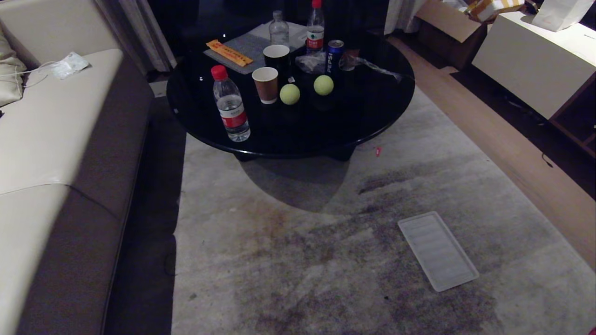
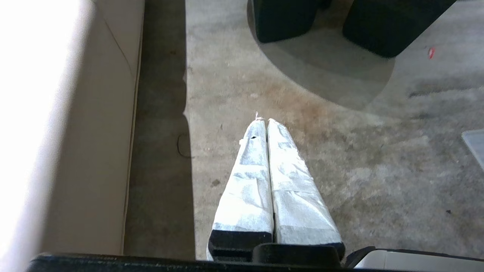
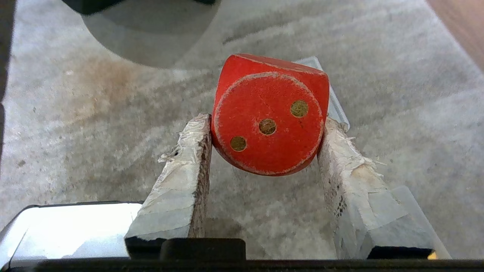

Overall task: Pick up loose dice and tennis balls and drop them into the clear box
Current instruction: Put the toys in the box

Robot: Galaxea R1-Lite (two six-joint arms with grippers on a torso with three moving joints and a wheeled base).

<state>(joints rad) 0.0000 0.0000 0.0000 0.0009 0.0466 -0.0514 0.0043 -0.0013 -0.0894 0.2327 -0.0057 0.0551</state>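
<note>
- Right gripper (image 3: 264, 124) fingers clamped on the red die (image 3: 270, 113), three-pip face toward the wrist camera, pips on a diagonal; a cube, no long axis.
- Left gripper (image 2: 267, 124) fingers pressed together, empty, over the rug (image 2: 340, 170).
- Stained grey rug; ribbed clear box lying flat, long axis diagonal.
- Two tennis balls (image 1: 289, 94) on the round black table (image 1: 372, 107), among cups and bottles.
- Sofa (image 1: 56, 163) on the left.

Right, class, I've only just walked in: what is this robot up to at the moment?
The right gripper is shut on a red die, held above the carpet with three pips facing the wrist camera. The left gripper is shut, empty, over the carpet by the sofa. Two tennis balls sit on the black round table among cups and bottles. The clear box shows, a shallow ribbed tray on the carpet.
</note>
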